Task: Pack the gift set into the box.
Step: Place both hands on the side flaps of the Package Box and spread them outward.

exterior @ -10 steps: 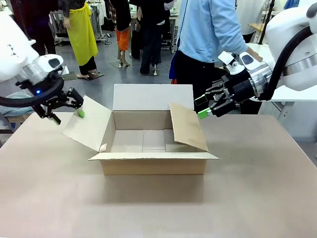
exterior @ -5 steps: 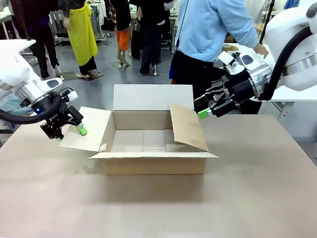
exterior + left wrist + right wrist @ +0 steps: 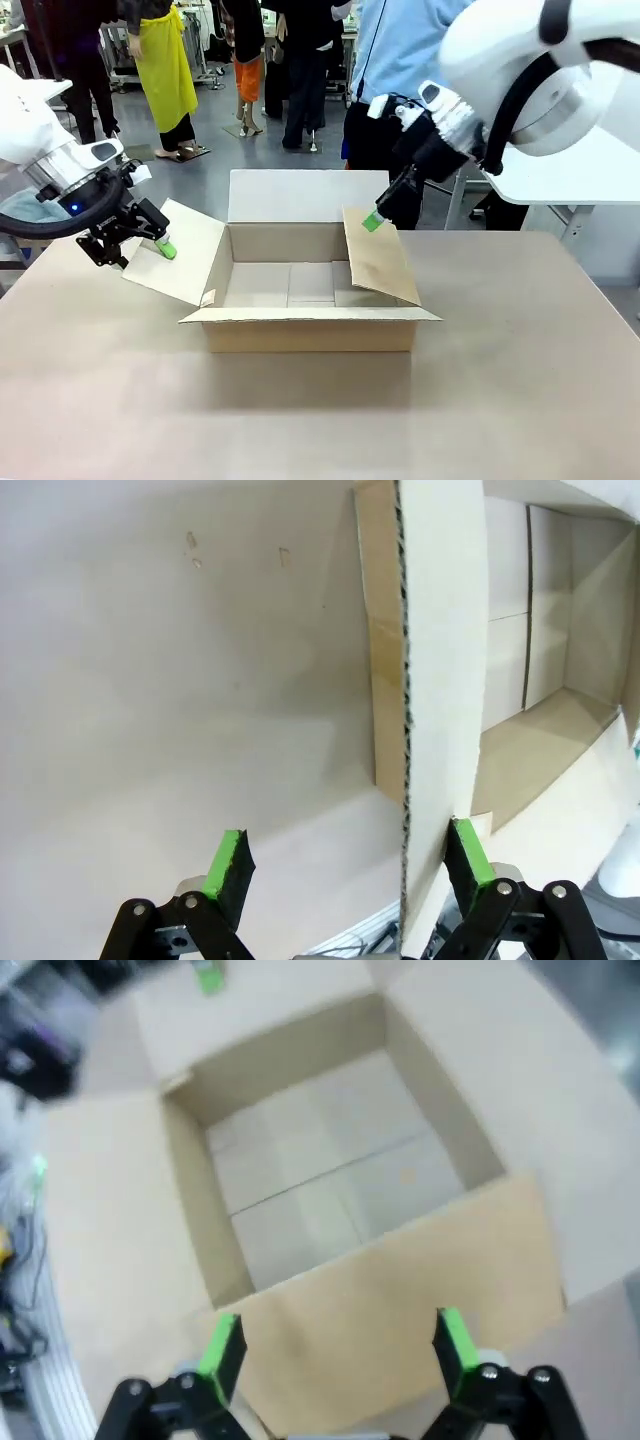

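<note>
The box [image 3: 300, 285] stands open in the middle of the table, its inside bare [image 3: 330, 1180]. My left gripper [image 3: 140, 246] is at the box's left flap [image 3: 180, 250]. In the left wrist view that flap's edge [image 3: 405, 730] runs between the open fingers of the left gripper [image 3: 350, 852], close to the right pad. My right gripper [image 3: 378, 218] hangs open at the top of the right flap [image 3: 380, 258]. Seen from the right wrist, the right gripper [image 3: 338, 1340] is over this flap [image 3: 400, 1290] with nothing held. The gift set is out of view.
A person in a light blue top [image 3: 400, 50] stands at the far side behind the box. A white table [image 3: 570, 180] is at the back right. Bare tabletop [image 3: 320, 420] lies in front of the box and to both sides.
My right arm has moved a little left, from beside the box to the top of the right flap. The left flap, pushed down half a second ago, stands a little higher.
</note>
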Controlling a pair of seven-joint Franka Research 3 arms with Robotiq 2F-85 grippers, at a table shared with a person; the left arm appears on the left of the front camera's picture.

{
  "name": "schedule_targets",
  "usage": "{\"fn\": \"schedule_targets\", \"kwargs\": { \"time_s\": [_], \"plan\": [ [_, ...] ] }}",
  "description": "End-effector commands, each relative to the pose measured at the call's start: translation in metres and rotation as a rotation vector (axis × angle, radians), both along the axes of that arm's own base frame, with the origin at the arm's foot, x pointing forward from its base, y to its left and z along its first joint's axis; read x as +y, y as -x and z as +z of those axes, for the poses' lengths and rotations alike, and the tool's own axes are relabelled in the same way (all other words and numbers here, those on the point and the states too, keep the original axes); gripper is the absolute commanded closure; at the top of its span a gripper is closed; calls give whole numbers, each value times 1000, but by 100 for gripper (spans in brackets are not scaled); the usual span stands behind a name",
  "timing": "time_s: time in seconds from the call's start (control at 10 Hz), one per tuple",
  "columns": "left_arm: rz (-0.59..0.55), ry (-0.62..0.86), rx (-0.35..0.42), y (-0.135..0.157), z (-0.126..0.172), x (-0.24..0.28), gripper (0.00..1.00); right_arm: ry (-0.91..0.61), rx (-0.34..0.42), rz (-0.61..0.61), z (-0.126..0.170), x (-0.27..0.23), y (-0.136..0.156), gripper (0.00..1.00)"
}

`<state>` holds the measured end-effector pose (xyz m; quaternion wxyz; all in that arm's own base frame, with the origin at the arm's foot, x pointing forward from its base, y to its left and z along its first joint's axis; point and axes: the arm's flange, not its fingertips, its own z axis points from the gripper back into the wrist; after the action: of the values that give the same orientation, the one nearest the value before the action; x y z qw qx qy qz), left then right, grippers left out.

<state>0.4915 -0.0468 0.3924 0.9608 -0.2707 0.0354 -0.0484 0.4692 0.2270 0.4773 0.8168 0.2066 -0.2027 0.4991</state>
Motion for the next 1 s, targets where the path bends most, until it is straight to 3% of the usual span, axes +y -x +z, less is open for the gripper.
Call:
{"fn": "schedule_targets", "kwargs": {
  "time_s": [0.0, 0.1, 0.2, 0.3, 0.4, 0.5, 0.6, 0.7, 0.9],
  "plan": [
    [5, -21, 1, 5, -3, 1, 0, 308, 294, -512, 53, 46, 17, 0],
    [5, -21, 1, 5, -3, 1, 0, 300, 323, -662, 39, 49, 30, 0],
    [5, -21, 1, 5, -3, 1, 0, 214, 169, -527, 30, 43, 40, 0],
    [5, -21, 1, 5, -3, 1, 0, 142, 42, -235, 10, 9, 17, 0],
    [5, -21, 1, 5, -3, 1, 0, 184, 76, -367, 13, 14, 30, 0],
    [5, -21, 1, 5, -3, 1, 0, 291, 276, -648, -19, 19, 2, 0],
    [5, -21, 1, 5, -3, 1, 0, 241, 220, -861, -21, 56, -7, 0],
    [5, -21, 1, 5, -3, 1, 0, 251, 229, -1002, -12, 85, -8, 0],
    [5, -21, 1, 5, -3, 1, 0, 301, 195, -1052, -8, 123, -8, 0]
  ]
}}
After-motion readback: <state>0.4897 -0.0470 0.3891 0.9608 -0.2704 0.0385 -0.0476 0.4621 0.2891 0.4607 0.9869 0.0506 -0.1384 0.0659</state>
